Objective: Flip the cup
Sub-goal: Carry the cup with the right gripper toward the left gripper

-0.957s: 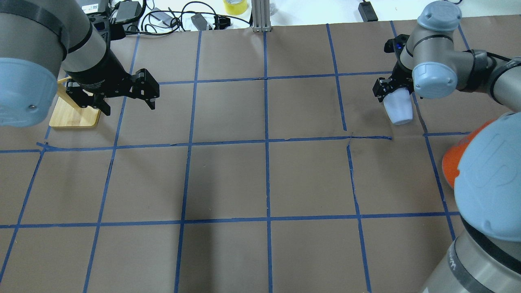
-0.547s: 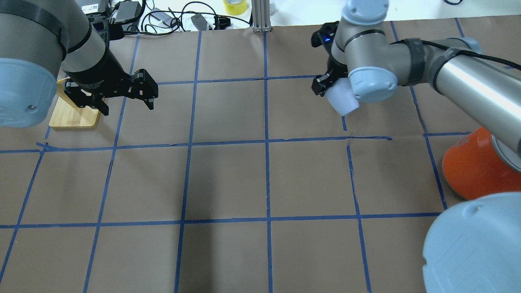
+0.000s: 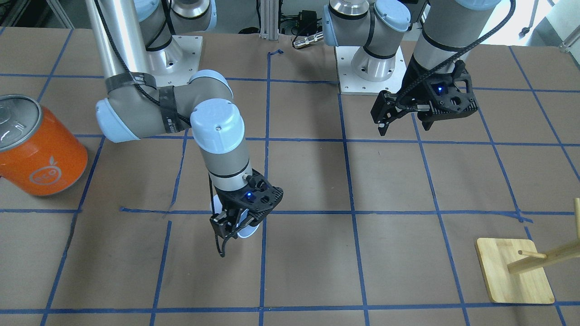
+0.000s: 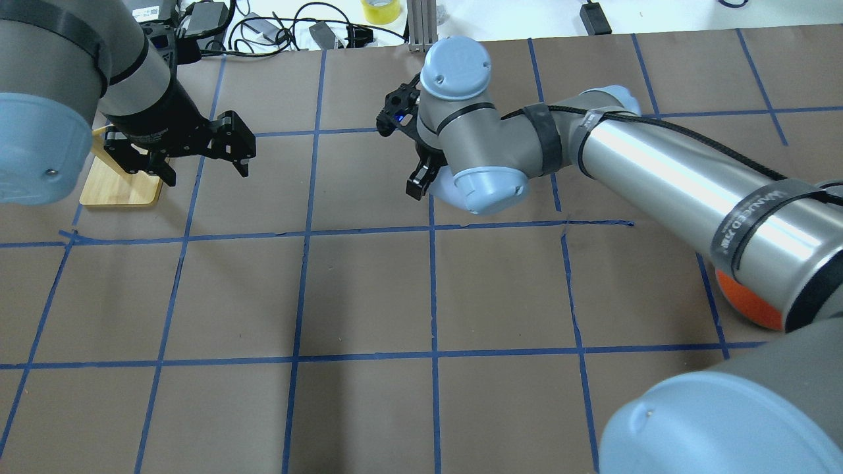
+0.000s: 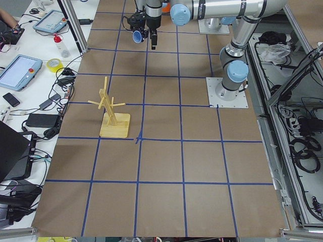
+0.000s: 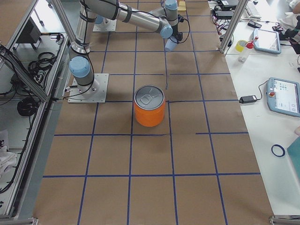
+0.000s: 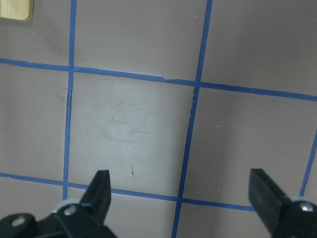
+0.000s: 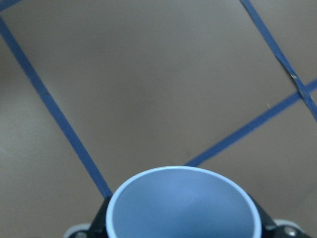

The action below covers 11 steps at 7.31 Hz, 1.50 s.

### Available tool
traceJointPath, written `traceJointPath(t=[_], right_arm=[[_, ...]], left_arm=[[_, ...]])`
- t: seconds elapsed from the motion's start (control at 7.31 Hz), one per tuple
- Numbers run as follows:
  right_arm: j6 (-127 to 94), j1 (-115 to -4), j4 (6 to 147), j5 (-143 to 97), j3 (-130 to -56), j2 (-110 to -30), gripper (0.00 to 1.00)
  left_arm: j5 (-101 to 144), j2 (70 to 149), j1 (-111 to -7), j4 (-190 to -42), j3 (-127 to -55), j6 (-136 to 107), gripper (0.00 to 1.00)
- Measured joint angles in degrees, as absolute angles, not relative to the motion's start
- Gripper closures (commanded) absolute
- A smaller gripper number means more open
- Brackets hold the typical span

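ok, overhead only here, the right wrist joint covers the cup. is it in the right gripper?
Observer: Yes. The right wrist view shows the cup sitting between the right gripper's fingers, rim toward the camera.
Operator: mouth facing where?
Observer: Sideways. In the exterior left view its open mouth faces that camera, toward the robot's left side.
Operator: orange sliver under the arm?
Observer: An orange can with a silver lid, standing upright, clear in the exterior right view.
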<state>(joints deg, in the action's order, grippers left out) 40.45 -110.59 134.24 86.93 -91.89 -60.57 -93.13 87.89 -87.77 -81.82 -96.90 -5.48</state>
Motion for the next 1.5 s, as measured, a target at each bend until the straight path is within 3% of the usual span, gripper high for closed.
traceJointPath(t=[0.82,0.96,1.09,1.23,1.5], right_arm=[[59.6,-116.4,137.8,86.9,-91.8,-56.5,0.82],[60.6,-116.6,139.2,87.0,-91.8,-56.0,0.72],[61.3,-116.7,139.7,87.1,-91.9,-55.7,0.55],[61.7,-116.7,139.9,87.2,-92.1,-55.5,0.3],[61.9,-116.6,140.0,87.2,-92.5,-55.3,0.14]], left_arm=[[-94.4,88.0,-87.7,-81.4,-96.6,-5.3,0.0],[-95.1,88.1,-87.7,-81.6,-96.6,-5.3,0.0],[-95.4,88.1,-87.7,-81.8,-96.7,-5.3,0.0],[-95.5,88.1,-87.5,-81.8,-96.7,-5.3,0.0],[-95.5,88.1,-87.0,-81.8,-96.6,-4.7,0.0]])
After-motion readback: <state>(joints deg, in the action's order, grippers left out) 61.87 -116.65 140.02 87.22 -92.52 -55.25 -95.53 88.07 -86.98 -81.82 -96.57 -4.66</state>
